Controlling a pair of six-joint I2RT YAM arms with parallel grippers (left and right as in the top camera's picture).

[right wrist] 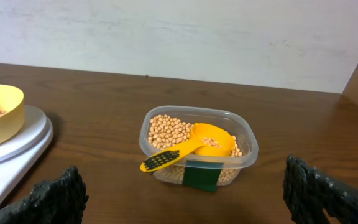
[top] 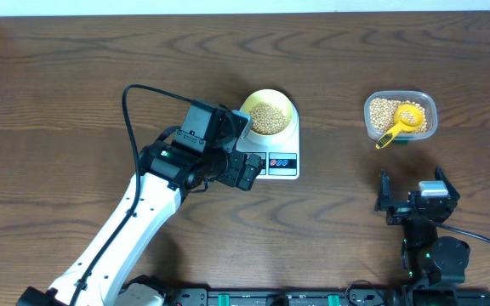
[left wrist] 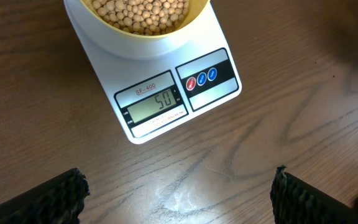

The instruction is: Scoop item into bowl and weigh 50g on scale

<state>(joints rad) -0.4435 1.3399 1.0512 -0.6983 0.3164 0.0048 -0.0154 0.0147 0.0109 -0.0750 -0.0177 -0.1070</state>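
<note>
Bowl [left wrist: 143,33] partly beyond top edge

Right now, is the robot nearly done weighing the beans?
Looks done: the bowl holding beans sits on the scale, and its display reads 50. The yellow scoop lies in the tub. Nothing is in hand: the left tool and right tool are both open and empty. Probably nothing is left to do.

Pale yellow bowl [top: 270,113] of tan beans [left wrist: 143,12] sits on the white scale [left wrist: 166,93].
</note>
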